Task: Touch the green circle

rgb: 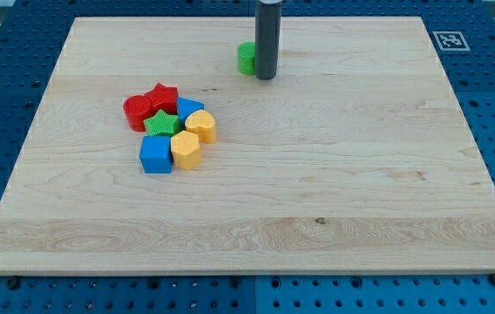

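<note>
**Tip at the green circle, contact looks made or all but made**

From my station I see my tip (266, 78) standing near the view's top of the wooden board (317, 192), a little right of centre. The green circle (247, 58) sits just on the view's left of the rod, partly hidden behind it. The two overlap in this view, so I judge they are touching or within a hair of it; I cannot tell which for certain from this single angle.

There is no gripper on this arm, only the straight dark rod, so there are no jaws to be spread or closed.

The other blocks lie well apart from the tip, bunched toward the view's left: a red cylinder (137, 112), a red star (162, 96), a green star (162, 122), a blue block (188, 107) partly hidden behind the others, a yellow block (201, 126), another yellow block (186, 150) and a blue cube (155, 154). None needs disturbing.

As I read it, the approach is done. What may remain is a slight nudge toward the view's left to confirm contact.
</note>
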`<state>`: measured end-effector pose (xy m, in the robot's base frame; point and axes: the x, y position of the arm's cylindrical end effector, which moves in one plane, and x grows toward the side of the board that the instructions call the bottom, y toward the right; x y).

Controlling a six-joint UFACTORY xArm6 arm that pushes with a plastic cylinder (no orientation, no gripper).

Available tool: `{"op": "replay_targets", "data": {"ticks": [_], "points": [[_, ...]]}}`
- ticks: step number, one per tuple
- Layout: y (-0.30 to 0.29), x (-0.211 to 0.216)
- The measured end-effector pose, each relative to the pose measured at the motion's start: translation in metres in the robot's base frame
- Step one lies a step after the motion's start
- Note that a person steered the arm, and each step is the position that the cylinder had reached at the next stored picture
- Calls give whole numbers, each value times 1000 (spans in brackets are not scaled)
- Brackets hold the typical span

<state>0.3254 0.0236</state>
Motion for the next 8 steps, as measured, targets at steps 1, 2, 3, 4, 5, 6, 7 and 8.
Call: {"op": "replay_targets", "data": {"ticks": [1, 2, 3, 4, 5, 6, 7, 8], "points": [[0, -1], [4, -1], [18, -2], [30, -14], [38, -22], [38, -26], [38, -27], [38, -30]]}}
